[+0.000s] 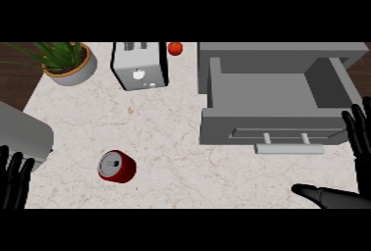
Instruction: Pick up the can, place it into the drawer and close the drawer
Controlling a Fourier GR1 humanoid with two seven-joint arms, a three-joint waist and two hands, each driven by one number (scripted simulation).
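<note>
A red can (117,166) with a silver top stands on the marble counter at the lower left of the head view. The grey drawer (270,95) is pulled open at the upper right, its inside bare, with a pale handle (287,146) on its front. My right hand (357,147) is open at the right edge, fingers upright beside the drawer's front corner and thumb stretched low toward the left. My left hand (14,181) rests open at the lower left edge, well left of the can. Neither hand touches the can.
A silver toaster (139,66) stands at the back centre, with a small red tomato-like object (174,48) beside it. A potted plant (66,61) sits at the back left. A grey rounded object (22,135) lies at the left edge.
</note>
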